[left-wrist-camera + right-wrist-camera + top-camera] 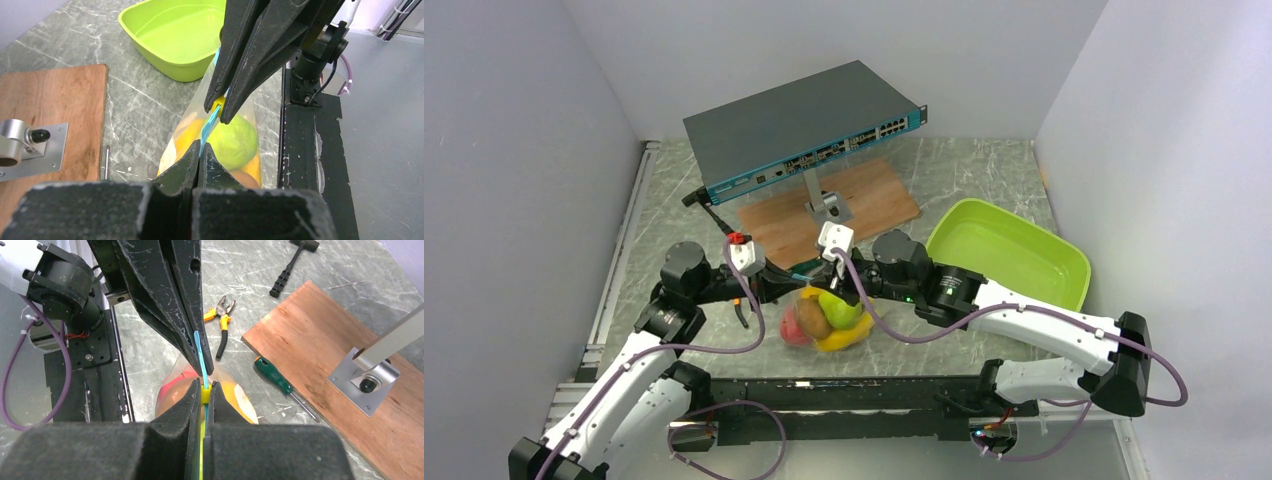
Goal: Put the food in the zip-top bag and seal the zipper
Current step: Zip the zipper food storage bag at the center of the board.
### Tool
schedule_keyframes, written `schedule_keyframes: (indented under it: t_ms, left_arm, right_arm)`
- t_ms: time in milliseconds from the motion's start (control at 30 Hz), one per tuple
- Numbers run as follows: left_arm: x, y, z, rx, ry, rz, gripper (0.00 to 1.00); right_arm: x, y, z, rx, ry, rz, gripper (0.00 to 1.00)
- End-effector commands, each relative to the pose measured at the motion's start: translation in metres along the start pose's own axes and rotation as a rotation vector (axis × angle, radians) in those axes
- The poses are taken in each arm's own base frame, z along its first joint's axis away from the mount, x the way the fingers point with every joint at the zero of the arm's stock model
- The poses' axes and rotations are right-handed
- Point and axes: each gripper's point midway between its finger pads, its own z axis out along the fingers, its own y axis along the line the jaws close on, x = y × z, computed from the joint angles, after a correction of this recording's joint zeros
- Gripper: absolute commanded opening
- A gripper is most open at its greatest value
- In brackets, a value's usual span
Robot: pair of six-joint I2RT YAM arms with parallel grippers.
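Sealing step: food [232, 142] already inside zip-top bag [829, 318], held between arms; left jaws pressed shut on teal zipper [209, 127]; right jaws pinching its yellow slider [205, 392]. Next, likely: draw slider along strip, left end anchored, strip taut

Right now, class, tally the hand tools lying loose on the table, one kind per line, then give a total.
Hammer: 1
Pliers: 1
Screwdriver: 1
Total: 3
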Motion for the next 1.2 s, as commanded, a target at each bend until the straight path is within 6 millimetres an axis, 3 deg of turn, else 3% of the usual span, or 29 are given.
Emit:
schedule_keyframes:
  t_ms: [0, 233, 467, 800, 1167]
  left_arm:
    - [-0.005, 0.030, -0.010, -0.178, 0.008, 0.055, 0.00]
    - [-0.004, 0.048, -0.020, -0.279, 0.017, 0.055, 0.00]
    - [-0.008, 0.040, -0.018, -0.229, -0.003, 0.062, 0.00]
    - [-0.005, 0.094, -0.054, -0.629, 0.020, 0.059, 0.00]
    - [0.008, 0.112, -0.071, -0.755, 0.088, 0.033, 0.00]
  right_arm:
    - [0.004, -0.017, -0.030, 0.106, 0.009, 0.035, 0.00]
    - [0.020, -0.017, -0.048, 0.136, 0.039, 0.071, 0.00]
    - [0.019, -0.015, -0.048, 0.130, 0.039, 0.094, 0.00]
    - [0.042, -0.012, -0.064, 0.162, 0.120, 0.183, 0.00]
    - [0.061, -0.008, -0.081, 0.195, 0.199, 0.270, 0.00]
